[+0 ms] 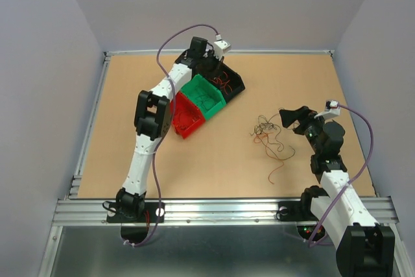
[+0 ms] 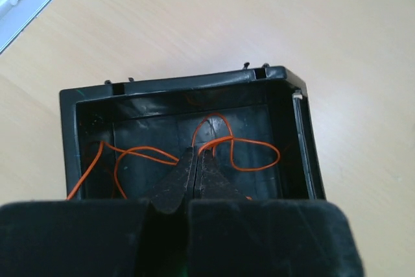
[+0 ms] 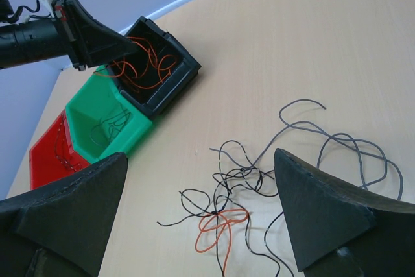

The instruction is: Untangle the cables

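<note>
Orange cable (image 2: 214,116) pinched by the closed left end effector (image 2: 196,154) wants releasing low inside the black bin (image 2: 175,82); right end effector (image 3: 200,160) hangs spread.

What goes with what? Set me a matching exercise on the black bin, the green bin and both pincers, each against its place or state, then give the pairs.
Things:
1. black bin
2. green bin
3. left pincer
4. right pincer

Place or state:
a. open, facing the loose tangle
b. middle of the row of bins
c. shut on orange cables
d. far end of the row of bins

Pairs: 1-d, 2-b, 3-c, 4-a
</note>
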Controlling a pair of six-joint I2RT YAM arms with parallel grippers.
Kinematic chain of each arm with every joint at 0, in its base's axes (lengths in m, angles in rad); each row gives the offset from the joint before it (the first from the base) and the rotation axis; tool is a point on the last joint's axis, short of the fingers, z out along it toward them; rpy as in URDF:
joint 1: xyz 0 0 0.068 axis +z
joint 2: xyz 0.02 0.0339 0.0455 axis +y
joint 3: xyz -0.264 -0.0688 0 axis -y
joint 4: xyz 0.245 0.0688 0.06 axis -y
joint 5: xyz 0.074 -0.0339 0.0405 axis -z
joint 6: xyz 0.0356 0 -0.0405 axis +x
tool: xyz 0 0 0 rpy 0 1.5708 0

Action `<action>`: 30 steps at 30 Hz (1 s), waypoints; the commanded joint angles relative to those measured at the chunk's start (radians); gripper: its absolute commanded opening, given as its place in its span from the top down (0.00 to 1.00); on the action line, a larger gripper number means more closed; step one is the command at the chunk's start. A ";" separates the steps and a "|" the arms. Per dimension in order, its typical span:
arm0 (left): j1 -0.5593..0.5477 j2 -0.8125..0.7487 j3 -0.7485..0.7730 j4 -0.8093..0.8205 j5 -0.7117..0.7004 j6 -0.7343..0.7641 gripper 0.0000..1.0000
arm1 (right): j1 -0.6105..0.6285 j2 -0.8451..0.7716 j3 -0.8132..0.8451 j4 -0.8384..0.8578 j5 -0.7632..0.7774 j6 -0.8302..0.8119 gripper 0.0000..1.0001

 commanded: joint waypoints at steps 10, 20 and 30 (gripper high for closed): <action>-0.149 0.032 0.097 -0.327 -0.183 0.524 1.00 | -0.003 -0.026 0.045 0.008 -0.005 -0.016 0.01; -0.149 -0.053 0.026 -0.401 -0.181 0.483 1.00 | -0.003 -0.032 0.045 0.000 -0.007 -0.021 0.01; -0.069 -0.107 0.122 -0.303 -0.100 0.382 0.82 | -0.003 -0.028 0.044 0.009 -0.016 -0.013 0.01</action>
